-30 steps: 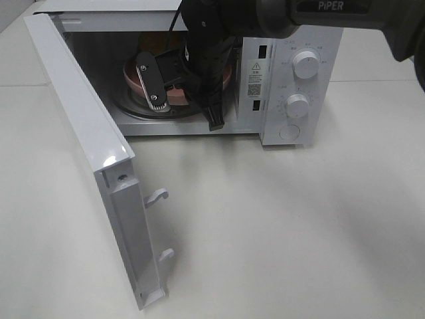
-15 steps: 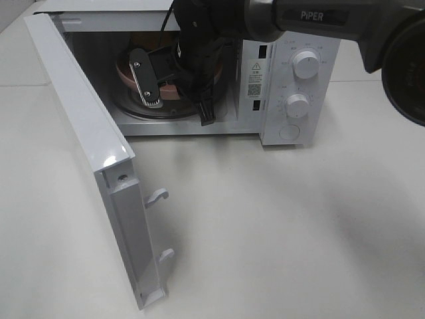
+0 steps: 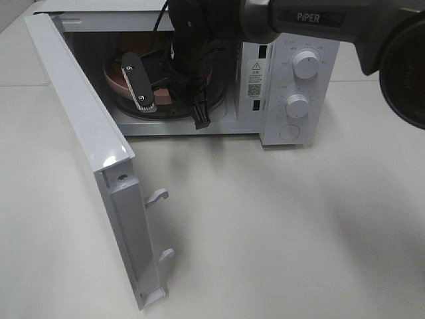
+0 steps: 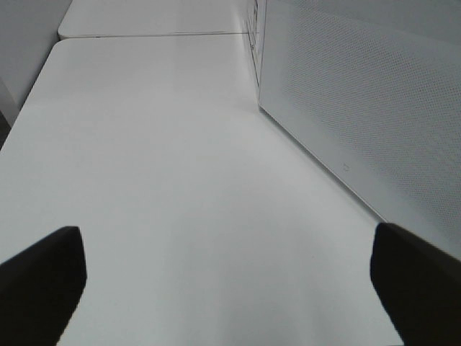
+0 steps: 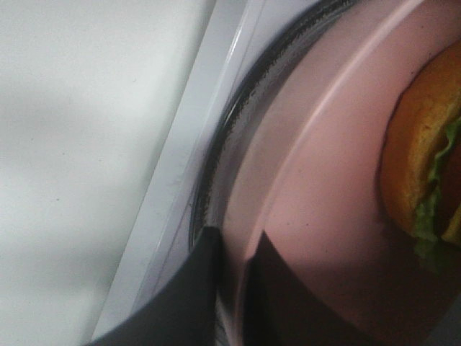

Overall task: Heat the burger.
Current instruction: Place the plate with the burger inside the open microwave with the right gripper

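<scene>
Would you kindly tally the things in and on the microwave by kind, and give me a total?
microwave: 1
knobs: 2
plate: 1
burger: 1
Total: 5

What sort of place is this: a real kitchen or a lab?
Probably a lab bench staged as a kitchen: a white microwave sits on a plain white table, and a PiPER-marked robot arm reaches in toward a pink plate.

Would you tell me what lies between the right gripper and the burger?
Only bare plate, seen in the right wrist view; the right gripper clamps its rim, short of the burger.
</scene>
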